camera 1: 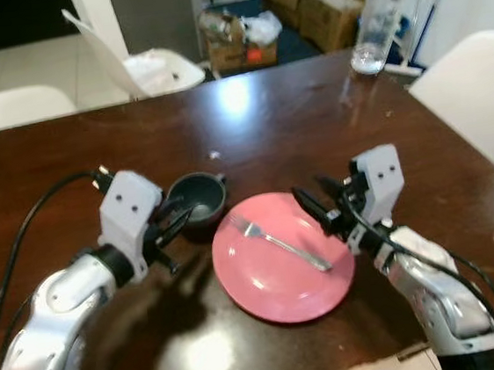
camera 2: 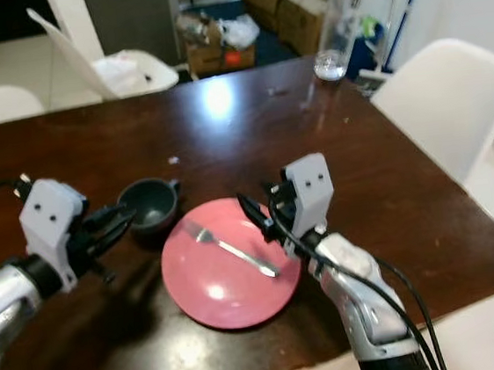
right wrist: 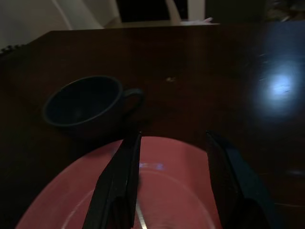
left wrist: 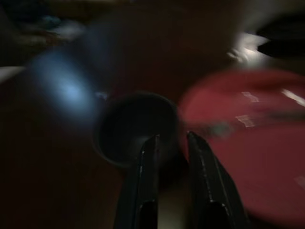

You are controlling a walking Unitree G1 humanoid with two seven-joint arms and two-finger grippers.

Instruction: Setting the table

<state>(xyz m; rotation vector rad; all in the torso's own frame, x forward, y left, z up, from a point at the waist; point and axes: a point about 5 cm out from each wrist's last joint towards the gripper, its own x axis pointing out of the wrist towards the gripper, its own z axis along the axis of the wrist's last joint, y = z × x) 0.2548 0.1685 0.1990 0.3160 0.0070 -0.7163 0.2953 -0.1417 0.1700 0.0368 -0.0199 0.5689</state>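
Observation:
A pink plate lies on the dark wooden table right in front of me, with a silver fork lying slantwise on it. Just to the plate's left stands a dark cup, its handle pointing right and slightly away from me. My left gripper is at the cup's near left rim with its fingers a little apart, one over the rim and one outside; this view is blurred. My right gripper hovers over the plate's right edge, open and holding nothing, and faces the cup.
A clear water bottle stands at the table's far right corner. White chairs sit at the right side and the far side. Cardboard boxes lie on the floor beyond. The table's near edge runs just under my right arm.

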